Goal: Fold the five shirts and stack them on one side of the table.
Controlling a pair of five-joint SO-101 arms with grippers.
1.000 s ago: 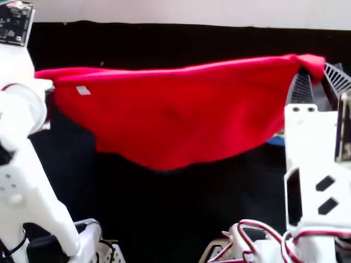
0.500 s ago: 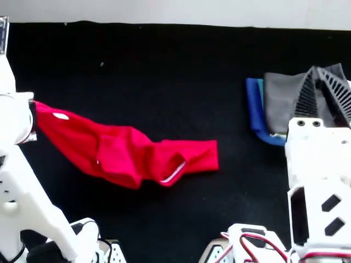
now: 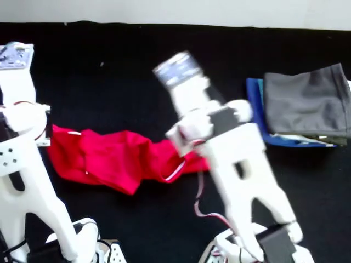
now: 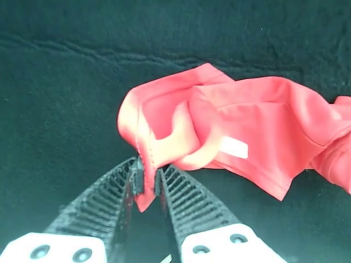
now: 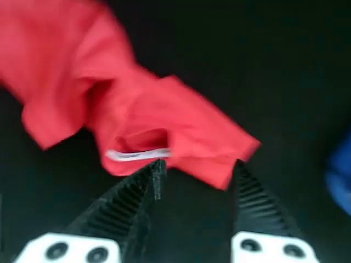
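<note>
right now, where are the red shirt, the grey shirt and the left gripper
red shirt (image 3: 109, 159): high view, middle of the crumpled cloth.
grey shirt (image 3: 304, 101): high view, middle of its folded top face.
left gripper (image 4: 147, 179): left wrist view, midway between the fingertips, which pinch the red shirt's edge.

You look down on a table with a black cloth over it. The cloth is soft and dull, and it goes from side to side. Past the far edge you see a pale strip, plain and bright; you cannot tell if it is wall or floor. In the left wrist view a long thin fold runs across the cloth. A tiny pale speck sits near the far edge.
</note>
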